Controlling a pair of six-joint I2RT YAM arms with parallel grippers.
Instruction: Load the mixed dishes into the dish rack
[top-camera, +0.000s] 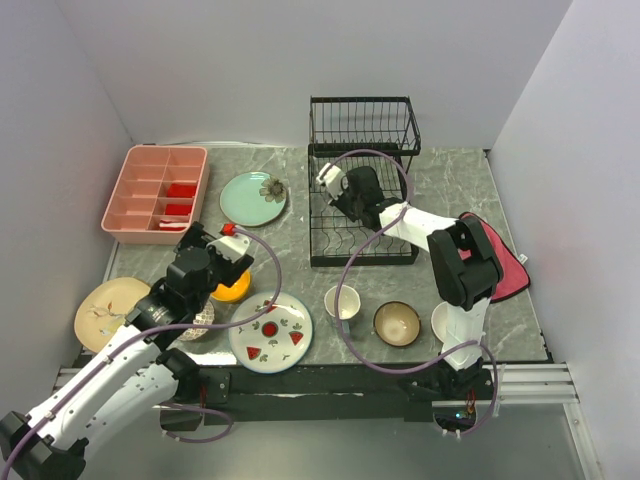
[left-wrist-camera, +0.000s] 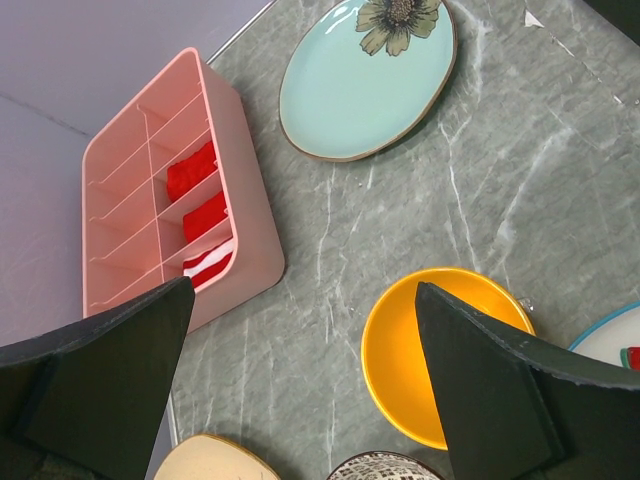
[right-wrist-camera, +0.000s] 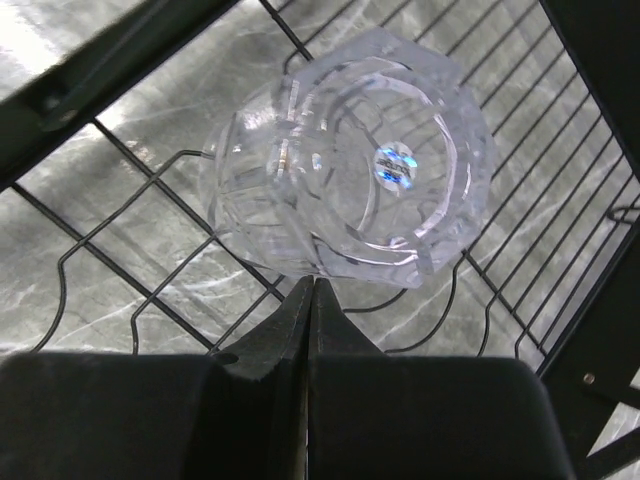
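**Item: clear glass** (right-wrist-camera: 345, 165)
- Location: on the wire floor of the dish rack's (top-camera: 362, 258) lower tray. The rack stands at the far edge of the table (top-camera: 455, 180), right of middle.
- Description: faceted and transparent. Whether it stands square or tilted cannot be told.
- Handling, by judgement: rigid, fairly light, smooth and slippery, and liable to chip against wire.
- Advised hold: pinch the wall at the rim, one finger inside and one outside, with modest force.

**Right gripper** (right-wrist-camera: 310, 290)
- Jaws pressed together, with the tips at the glass's near edge.
- No glass wall shows between them, so it appears not to be gripping.

**Item: orange bowl** (left-wrist-camera: 395, 350)
- Location: left part of the table, toward the near edge.
- Description: glossy and empty. The material cannot be told.
- Handling, by judgement: stiff, slick-surfaced and light.
- Advised hold: pinch across the rim.

**Left gripper** (left-wrist-camera: 300, 300)
- Jaws spread wide and holding nothing.
- It hangs above the bowl's rim and the bare table beside it.
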